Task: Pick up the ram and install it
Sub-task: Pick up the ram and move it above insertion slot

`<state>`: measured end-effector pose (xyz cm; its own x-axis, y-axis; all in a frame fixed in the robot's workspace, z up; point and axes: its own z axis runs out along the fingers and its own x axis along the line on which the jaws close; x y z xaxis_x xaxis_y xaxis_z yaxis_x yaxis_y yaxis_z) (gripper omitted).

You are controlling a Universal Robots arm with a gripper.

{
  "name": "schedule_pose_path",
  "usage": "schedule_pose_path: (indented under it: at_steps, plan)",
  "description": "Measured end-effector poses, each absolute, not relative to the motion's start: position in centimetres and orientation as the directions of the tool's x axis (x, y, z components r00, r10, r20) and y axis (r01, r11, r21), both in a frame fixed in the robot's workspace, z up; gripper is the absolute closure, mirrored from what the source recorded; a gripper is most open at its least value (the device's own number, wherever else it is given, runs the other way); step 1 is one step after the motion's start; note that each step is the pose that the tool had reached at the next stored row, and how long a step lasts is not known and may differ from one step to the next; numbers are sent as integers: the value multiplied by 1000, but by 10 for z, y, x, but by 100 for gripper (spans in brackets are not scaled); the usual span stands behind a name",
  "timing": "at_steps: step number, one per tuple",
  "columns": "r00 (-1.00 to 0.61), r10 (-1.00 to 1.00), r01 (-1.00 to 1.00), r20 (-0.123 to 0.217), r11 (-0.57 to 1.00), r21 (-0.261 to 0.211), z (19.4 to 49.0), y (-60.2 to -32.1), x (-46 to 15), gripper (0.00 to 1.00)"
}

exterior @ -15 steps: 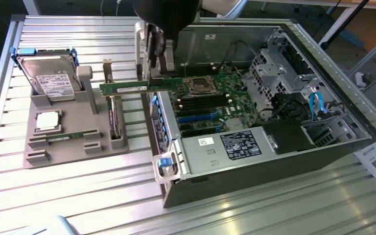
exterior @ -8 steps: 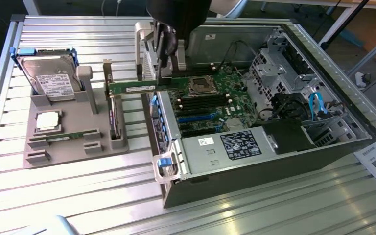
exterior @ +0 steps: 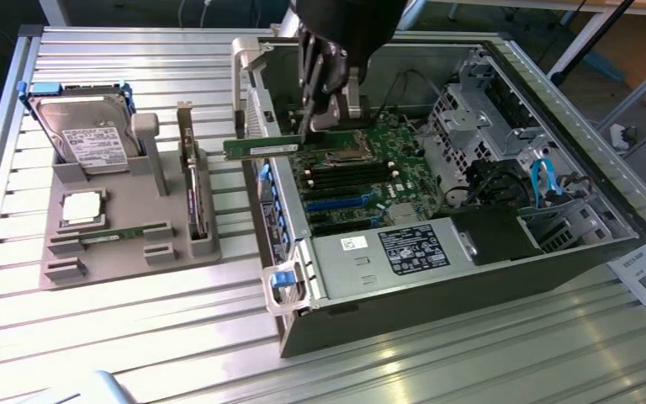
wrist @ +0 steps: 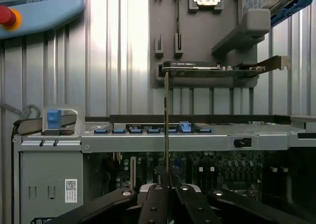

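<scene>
While tight in the pincer (exterior: pixel 319 128) (the middle), the ram (exterior: pixel 258 148): long, thin, green.

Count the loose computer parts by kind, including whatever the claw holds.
Hard drive: 1
Processor chip: 1
Expansion card: 1
Ram stick: 2, the ram in the claw and a spare stick on the grey holder
Total: 5

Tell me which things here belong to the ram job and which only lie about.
Job: the ram, held by the gripper; the motherboard slots inside the open computer case.
Lying about: hard drive, processor chip, expansion card, grey holder, pendant with red button.
</scene>
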<state>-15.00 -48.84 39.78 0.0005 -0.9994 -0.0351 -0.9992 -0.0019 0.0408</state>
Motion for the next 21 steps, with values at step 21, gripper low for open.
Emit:
schedule_pose_path:
  at_steps: [21]
  plan:
    - [0, -999, -999, -36, -2, 44, 398, -489, -82, 88]
